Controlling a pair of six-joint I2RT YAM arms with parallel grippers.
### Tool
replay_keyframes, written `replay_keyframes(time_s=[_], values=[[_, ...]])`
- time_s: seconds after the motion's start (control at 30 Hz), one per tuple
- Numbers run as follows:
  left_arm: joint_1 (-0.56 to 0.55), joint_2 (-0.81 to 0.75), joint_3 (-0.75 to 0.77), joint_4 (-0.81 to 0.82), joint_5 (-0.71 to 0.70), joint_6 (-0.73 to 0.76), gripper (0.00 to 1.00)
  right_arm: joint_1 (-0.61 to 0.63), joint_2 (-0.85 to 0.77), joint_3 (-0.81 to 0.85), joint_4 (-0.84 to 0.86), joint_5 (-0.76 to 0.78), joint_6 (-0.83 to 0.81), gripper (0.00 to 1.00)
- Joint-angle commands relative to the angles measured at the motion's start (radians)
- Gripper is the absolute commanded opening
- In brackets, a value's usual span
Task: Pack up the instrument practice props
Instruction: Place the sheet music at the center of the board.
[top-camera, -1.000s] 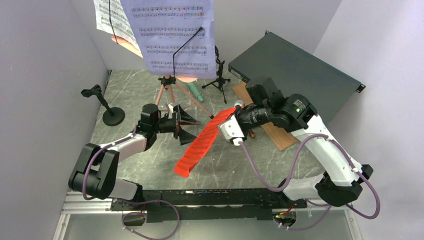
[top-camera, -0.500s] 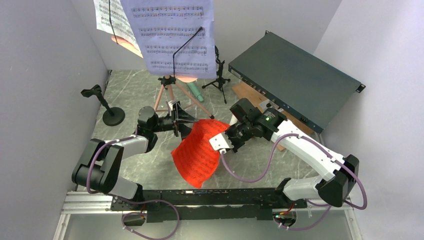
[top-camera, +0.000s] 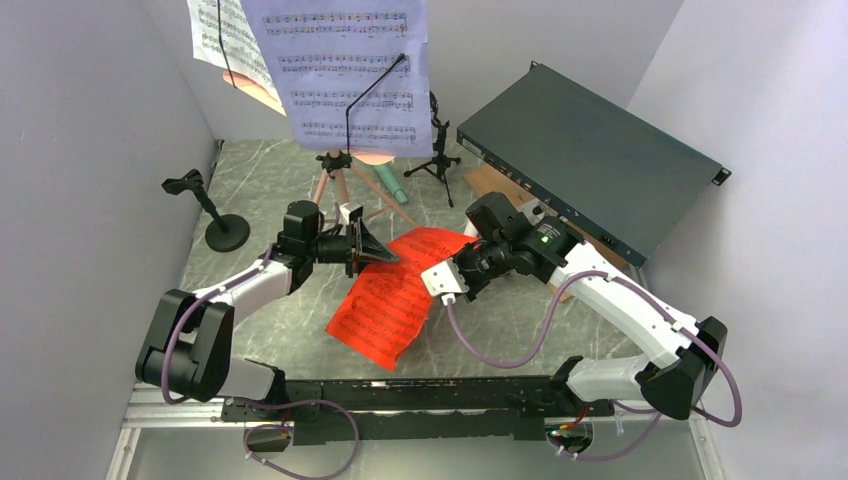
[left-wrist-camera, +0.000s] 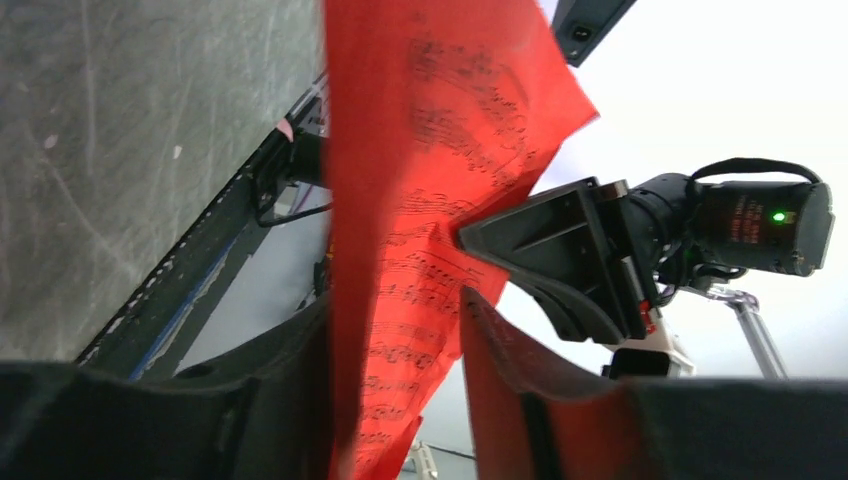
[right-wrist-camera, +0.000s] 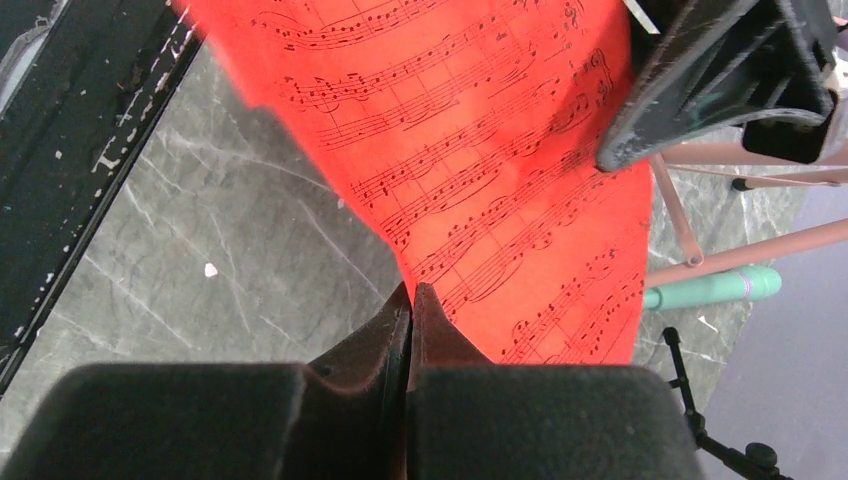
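Since a moment ago the red page (top-camera: 385, 300) has turned its printed face upward, and the left gripper (top-camera: 378, 255) has narrowed and come onto its edge.
The right gripper (right-wrist-camera: 410, 300) is pressed closed on one edge of the page and holds it in the air above the table (top-camera: 260, 180), between the two arms, with the low corner hanging toward the near side. The left gripper's jaws stand apart, one on each side of the page. Only black staves and notes are printed on it; no title or word can be read. The lavender page (top-camera: 340, 70) above the tripod (top-camera: 335, 190) carries similar staves. Print on the black barrel (left-wrist-camera: 745, 215) behind the right gripper is too small to read; a green light (left-wrist-camera: 778, 215) glows there.
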Motion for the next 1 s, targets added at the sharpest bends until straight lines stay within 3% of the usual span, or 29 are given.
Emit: replay_keyframes(time_s=[0.0,0.03,0.07,0.1,0.17,0.2,0.3,0.43,0.53,0.63,0.8,0.97], values=[[0.005,-0.019,0.056,-0.232,0.043,0.193,0.38,-0.004,-0.023,0.011,0.034,-0.013,0.008,0.0],[0.005,-0.016,0.059,-0.235,0.048,0.2,0.27,-0.004,-0.024,0.007,0.038,-0.013,0.009,0.0],[0.005,-0.014,0.059,-0.229,0.054,0.202,0.05,-0.004,-0.024,0.005,0.043,-0.014,0.013,0.0],[0.006,-0.013,0.061,-0.237,0.057,0.211,0.0,-0.004,-0.024,0.001,0.05,-0.015,0.018,0.0],[0.013,-0.021,0.084,-0.326,0.045,0.284,0.0,-0.004,-0.022,-0.009,0.068,-0.018,0.039,0.0],[0.025,-0.031,0.115,-0.447,0.007,0.367,0.0,-0.004,-0.021,-0.016,0.082,-0.02,0.056,0.04],[0.056,-0.07,0.23,-0.879,-0.18,0.669,0.0,-0.013,-0.023,-0.048,0.128,-0.041,0.116,0.3],[0.085,-0.137,0.278,-1.079,-0.382,0.762,0.0,-0.05,-0.037,-0.113,0.189,-0.111,0.206,0.62],[0.112,-0.197,0.291,-1.177,-0.535,0.783,0.0,-0.111,-0.051,-0.148,0.177,-0.212,0.216,0.75],[0.143,-0.279,0.341,-1.279,-0.78,0.81,0.0,-0.173,-0.062,-0.195,0.155,-0.318,0.201,0.82],[0.156,-0.373,0.498,-1.465,-1.173,0.9,0.0,-0.241,-0.062,-0.24,0.13,-0.378,0.168,0.84],[0.17,-0.362,0.558,-1.463,-1.401,1.009,0.0,-0.243,-0.041,-0.234,0.111,-0.366,0.153,0.85]])
